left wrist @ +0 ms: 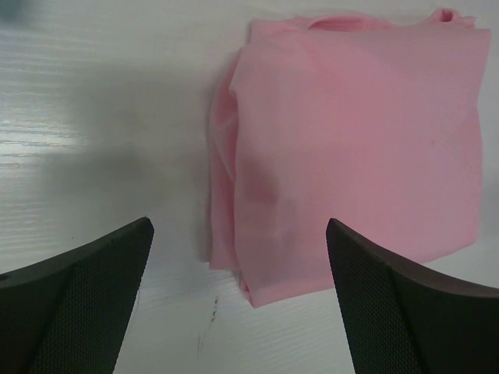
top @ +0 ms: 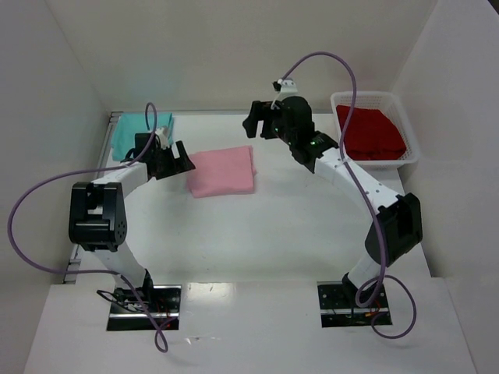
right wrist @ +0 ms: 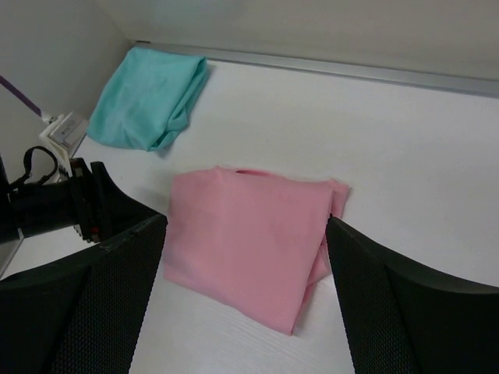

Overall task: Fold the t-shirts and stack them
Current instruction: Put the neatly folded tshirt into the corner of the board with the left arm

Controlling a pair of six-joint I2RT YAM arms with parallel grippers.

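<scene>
The light pink t-shirt (top: 222, 171) lies folded into a rectangle in the middle of the table. My left gripper (top: 185, 161) sits just off its left edge, open and empty. In the left wrist view the pink t-shirt (left wrist: 351, 148) fills the upper right, between and beyond the open left gripper (left wrist: 240, 234). My right gripper (top: 260, 128) hovers above the shirt's far right corner, open, holding nothing. The right wrist view looks down on the pink t-shirt (right wrist: 245, 241) between the wide right gripper (right wrist: 245, 224) jaws. A teal t-shirt (top: 134, 134) lies folded at the back left. The red t-shirt (top: 370, 132) rests in a basket.
A white mesh basket (top: 405, 160) holding the red shirt stands at the back right. White walls enclose the table on the left, back and right. A metal strip (right wrist: 351, 68) runs along the back edge. Purple cables loop off both arms.
</scene>
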